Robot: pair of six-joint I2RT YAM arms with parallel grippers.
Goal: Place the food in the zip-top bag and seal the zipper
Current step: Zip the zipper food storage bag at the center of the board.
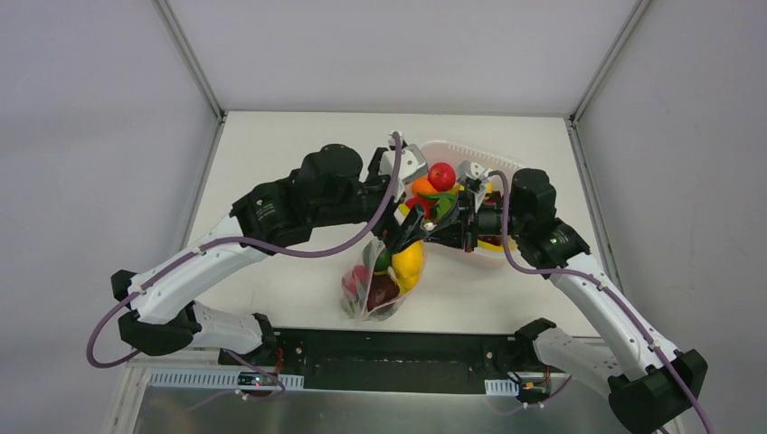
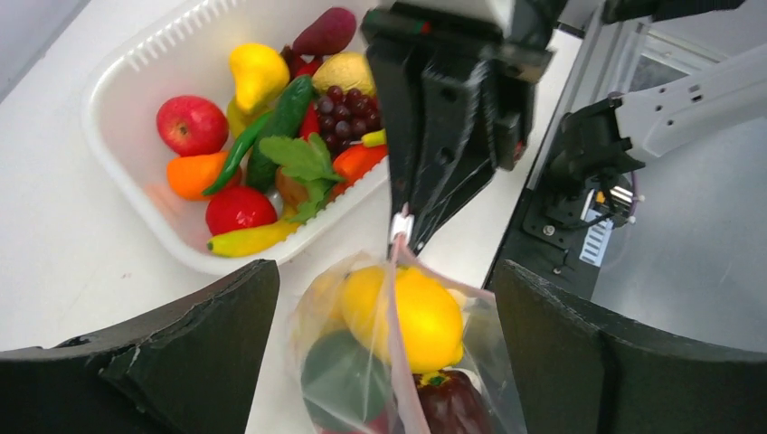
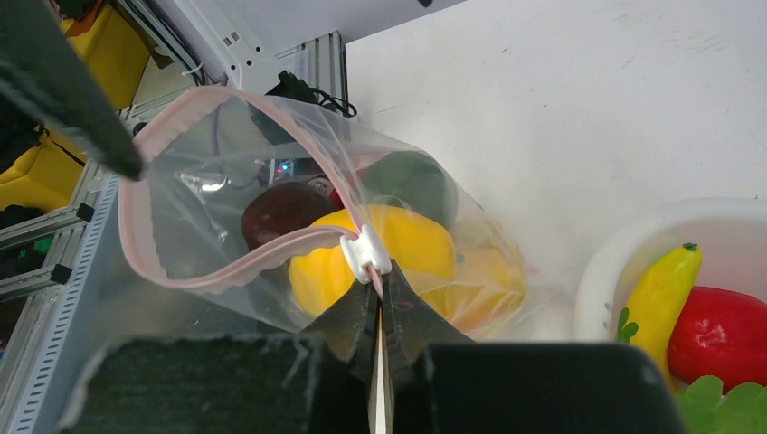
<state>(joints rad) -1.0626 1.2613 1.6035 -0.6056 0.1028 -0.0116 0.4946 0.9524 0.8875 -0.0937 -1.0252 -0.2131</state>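
Right tool (image 3: 380, 291) pinched shut on zipper (image 3: 271, 253) of zip-top bag (image 3: 208, 190). Left tool (image 2: 384, 348) spread wide, empty, over yellow pepper (image 2: 418, 312). Best bring left tool to zipper beside right tool and close; don't snag rim.

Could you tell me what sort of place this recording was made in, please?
Probably a robotics lab test cell: a white table walled by plain panels on aluminium framing, with toy food in a white basket.
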